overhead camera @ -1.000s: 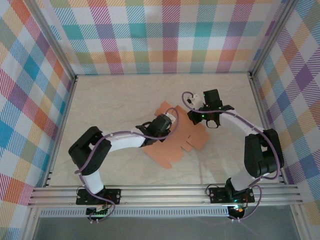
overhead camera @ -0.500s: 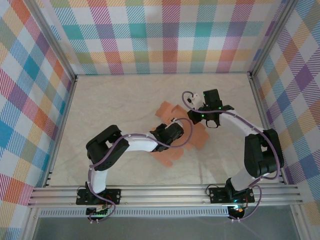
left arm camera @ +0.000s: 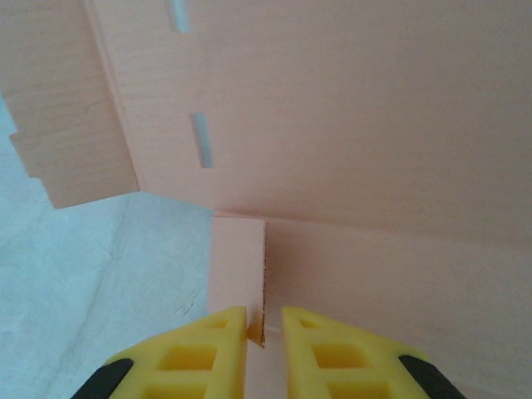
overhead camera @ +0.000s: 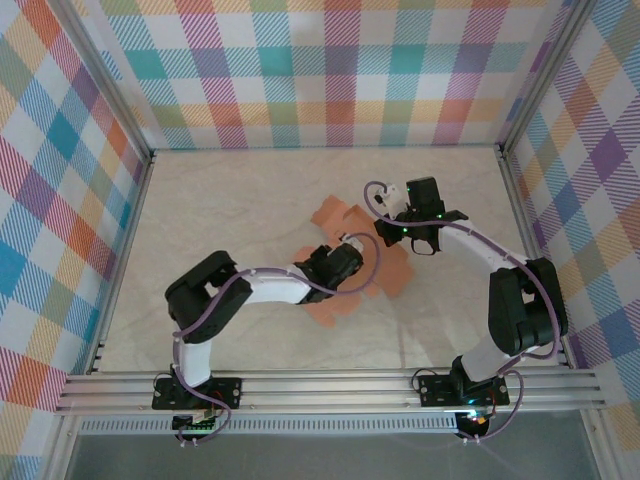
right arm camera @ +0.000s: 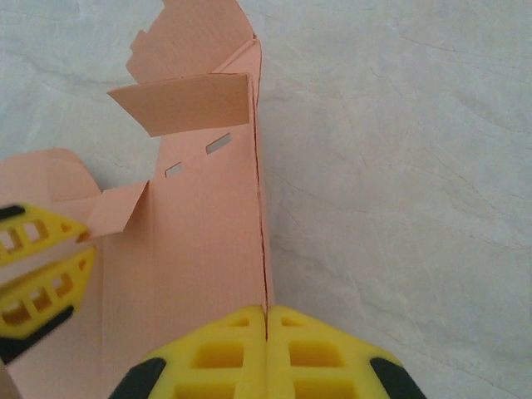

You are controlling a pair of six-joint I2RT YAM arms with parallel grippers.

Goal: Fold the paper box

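**Grip status: only the right gripper clamped on the card sheet**

Right gripper (right arm camera: 266, 314): the yellow fingers are pressed together, and an edge of the salmon-orange thin-card paper box (right arm camera: 191, 249) is pinched between their tips. That edge runs straight away from the fingertips, with a broad panel lying to its left. Two small rectangular slits (right arm camera: 218, 144) are cut across the panel. Beyond them, a rectangular flap (right arm camera: 179, 104) stands out from the sheet.

Left gripper (left arm camera: 264, 322): the yellow fingers are closed to a narrow gap, and the thin edge of a small card tab (left arm camera: 237, 262) is at that gap, not gripped. In the right wrist view, these same fingers meet the tip of a side flap at the left of the panel.

Location: in the overhead view the sheet is unfolded for the most part. It sits near the middle of the pale marble-patterned table (overhead camera: 230, 210), between the two grippers, and part of it is hidden under the left wrist. One flap reaches towards the far wall and another panel spreads below the right gripper.

Surroundings: multicoloured plaid walls (overhead camera: 320, 70) enclose the table. An aluminium rail (overhead camera: 330, 385) carries both arm bases at the near edge.
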